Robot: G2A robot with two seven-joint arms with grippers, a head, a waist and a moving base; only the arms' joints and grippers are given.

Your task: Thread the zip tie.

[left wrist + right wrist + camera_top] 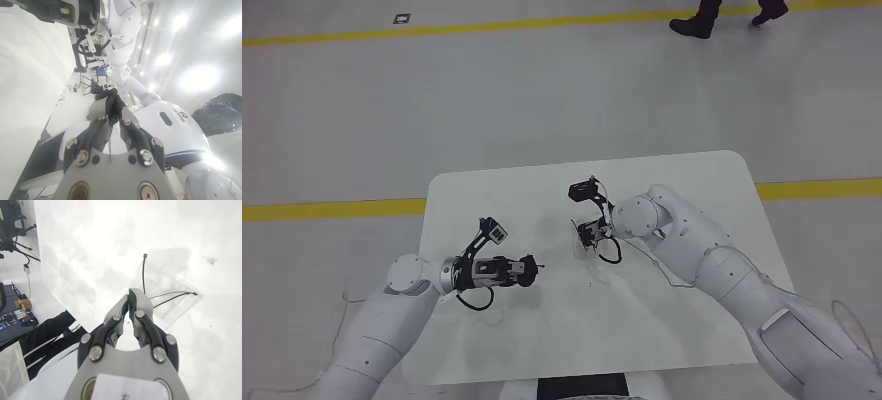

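My left gripper (112,97) is shut on a thin black zip tie (111,136), whose strap runs back between the fingers toward the wrist. In the top view that gripper (532,268) hangs over the table's left middle. My right gripper (129,298) is shut, fingertips together, just above a clear plastic tray (189,285) near the table's centre (587,237). One black zip tie (143,275) and a second one (174,296) lie in the tray. Their near ends are hidden behind a finger, so I cannot tell whether either is pinched.
The white table (692,190) is bare around both arms, with small dark scraps (209,259) lying beyond the tray. Its rounded edge is well away from the right gripper. The two grippers are about a hand's width apart.
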